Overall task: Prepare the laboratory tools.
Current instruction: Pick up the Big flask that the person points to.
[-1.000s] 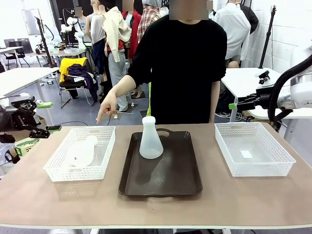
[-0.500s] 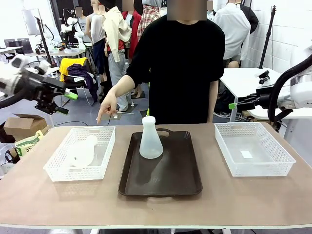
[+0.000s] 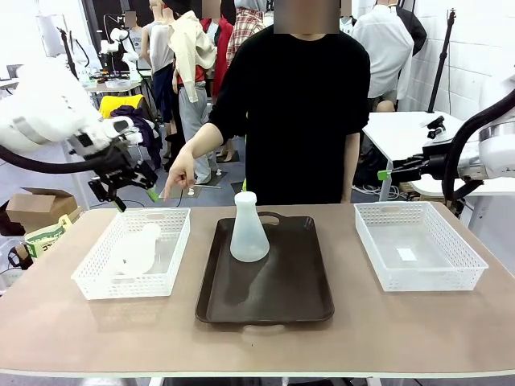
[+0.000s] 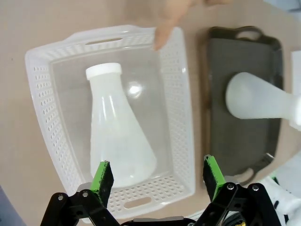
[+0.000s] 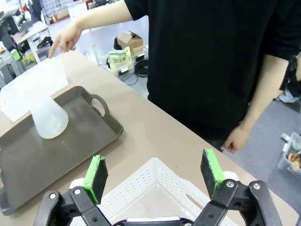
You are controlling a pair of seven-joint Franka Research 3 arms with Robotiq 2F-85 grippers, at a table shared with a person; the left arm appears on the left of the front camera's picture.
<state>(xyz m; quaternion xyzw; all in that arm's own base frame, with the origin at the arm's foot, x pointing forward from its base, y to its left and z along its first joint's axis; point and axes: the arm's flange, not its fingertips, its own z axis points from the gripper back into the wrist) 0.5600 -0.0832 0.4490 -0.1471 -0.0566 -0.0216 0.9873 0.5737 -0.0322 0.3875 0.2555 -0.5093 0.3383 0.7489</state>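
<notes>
A: What sits nearest on the table point(image 3: 257, 346)?

B: A dark brown handled tray point(image 3: 265, 297), in the middle. One translucent flask point(image 3: 249, 229) stands upright on its far half, neck up, just short of the far handle.

A: And the second flask?

B: The other flask point(image 4: 117, 136) lies on its side in the white mesh basket on the left point(image 3: 173, 257). Its capped neck points towards the far side and its wide base towards the robot.

A: Is anything on the right?

B: A matching mesh basket on the right point(image 3: 378, 249), well apart from the tray. There is a small pale patch on its floor, but I cannot tell what it is.

A: Where are the grippers?

B: The left gripper point(image 4: 157, 172) hangs in the air over the near part of the left basket, clear of it. Its wrist camera looks down on the lying flask. The jaws stand wide apart with nothing between them, and the green pads are bare.

A: The right one?

B: The right gripper point(image 5: 153, 172) hovers above the right basket. It is also spread wide and carries nothing.

A: And the person?

B: They stand at the far edge in a black top. The pointing hand point(image 3: 179, 178) reaches out with its index finger aimed down at the far rim of the left basket. The other hand point(image 5: 235, 139) hangs at their side.
</notes>
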